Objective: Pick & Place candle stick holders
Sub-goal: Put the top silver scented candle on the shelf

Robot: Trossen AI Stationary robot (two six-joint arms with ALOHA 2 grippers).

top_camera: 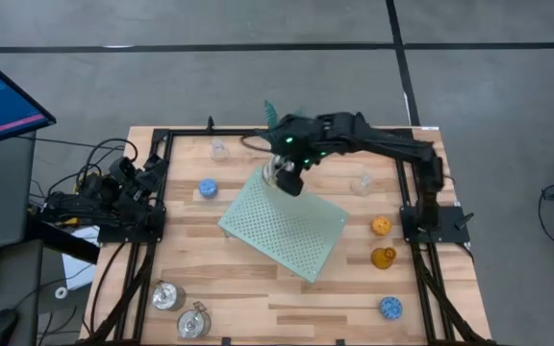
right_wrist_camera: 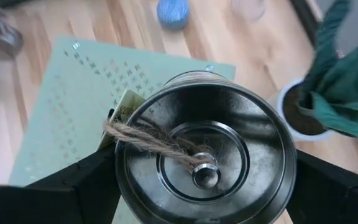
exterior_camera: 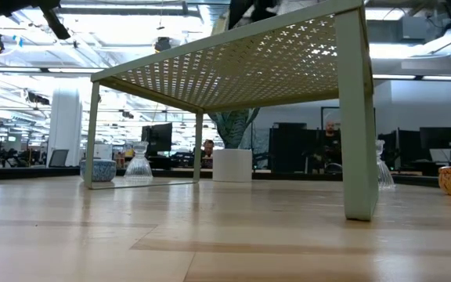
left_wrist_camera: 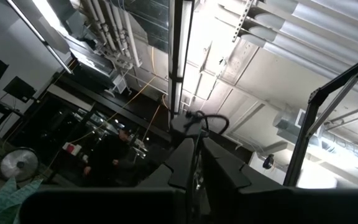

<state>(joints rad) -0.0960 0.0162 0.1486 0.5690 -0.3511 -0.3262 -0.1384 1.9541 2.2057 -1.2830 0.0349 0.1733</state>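
- The wooden table [top_camera: 258, 288] carries everything, and the holders are scattered round its edges, which I take to mean they get gathered to the middle one at a time.
- The pale green perforated mat [top_camera: 287, 231] sits raised on four legs at the table's centre, turned at an angle; it looks like the drop spot, and its top is otherwise bare.
- My right arm reaches in from the far right side of the frame so that my right gripper [top_camera: 282, 176] hangs over the mat's far corner, beside the plant [top_camera: 272, 113] in its white pot [right_wrist_camera: 294, 106].
- My left arm is folded back at the table's left edge, waiting; its left gripper [left_wrist_camera: 194, 162] points up at the ceiling, fingers pressed together and empty.
- The silver holder [right_wrist_camera: 207, 155] is clamped between my right fingers [right_wrist_camera: 73, 186], which stand wide because the cup is wide; I hold it upright, mouth up, above the mat.
- Two more silver holders [top_camera: 181, 308] wait at the near left corner, a blue bumpy one [top_camera: 208, 188] left of the mat, another [top_camera: 390, 308] near right, orange [top_camera: 380, 226] and amber [top_camera: 383, 257] at the right, clear glass ones [top_camera: 219, 149] at the far side.
- A twine-tied tag [right_wrist_camera: 126, 106] hangs from my holder; I cannot read any writing on it.
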